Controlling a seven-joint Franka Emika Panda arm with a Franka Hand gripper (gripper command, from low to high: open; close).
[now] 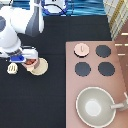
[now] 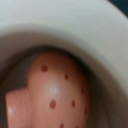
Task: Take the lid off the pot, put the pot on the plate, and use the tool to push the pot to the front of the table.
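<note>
I see the black table (image 1: 55,90) with the pinkish-brown stove counter (image 1: 120,75) at the exterior view's right. Landmark is the stove. Big grey sink (image 1: 96,106) sits in its lower part. The lid (image 1: 82,48) lies on its upper-left burner spot, off the pot. Well to the stove's left the plate (image 1: 40,66) lies on the table, partly covered. The pot (image 1: 31,61) is at the plate's upper-left edge, under the arm; whether it fully rests on the plate I cannot tell. The gripper (image 1: 26,59) is at the pot, fingers closed on it. The tool (image 1: 12,68) lies farthest left of the stove, just beside the gripper. Wrist view: a reddish dotted inside (image 2: 57,90) within a pale rim.
</note>
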